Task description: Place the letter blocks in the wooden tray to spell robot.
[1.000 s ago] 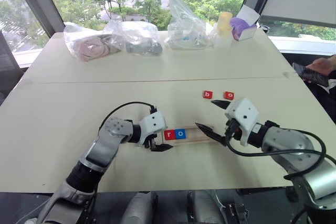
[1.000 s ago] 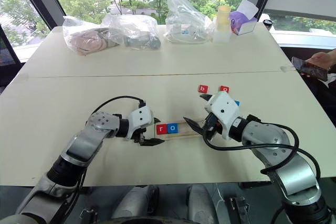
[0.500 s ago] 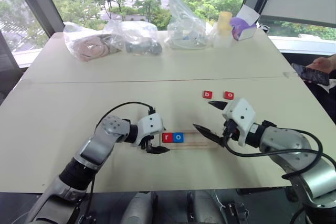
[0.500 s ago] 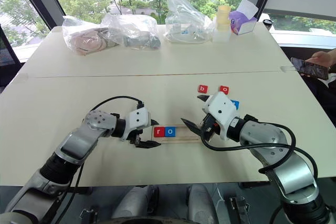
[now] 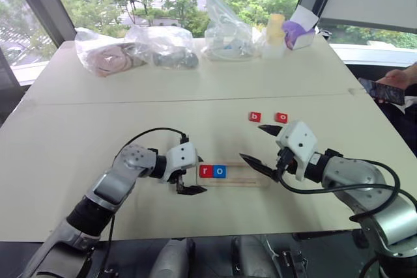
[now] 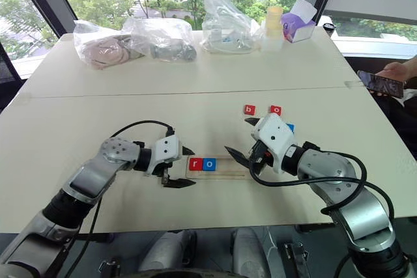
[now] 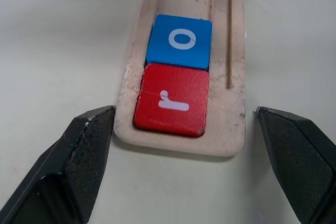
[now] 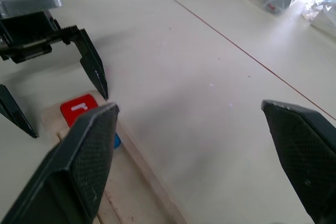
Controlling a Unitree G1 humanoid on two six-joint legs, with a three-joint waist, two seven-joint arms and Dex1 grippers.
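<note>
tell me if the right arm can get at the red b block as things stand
Probably yes: the small red square b block lies on bare table just beyond the open right end effector, nothing between them.

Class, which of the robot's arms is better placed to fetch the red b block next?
Probably the right: its open gripper hangs just short of the small red b block, while the open left gripper sits at the pale wooden tray's left end.

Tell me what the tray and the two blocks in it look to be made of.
Tray: pale unfinished wood, going by the faint grain and the rough, dusty rim. Red r block and blue o block: probably painted wood; smooth matt colour, white printed letters, slightly rounded edges; plastic can't be ruled out.
</note>
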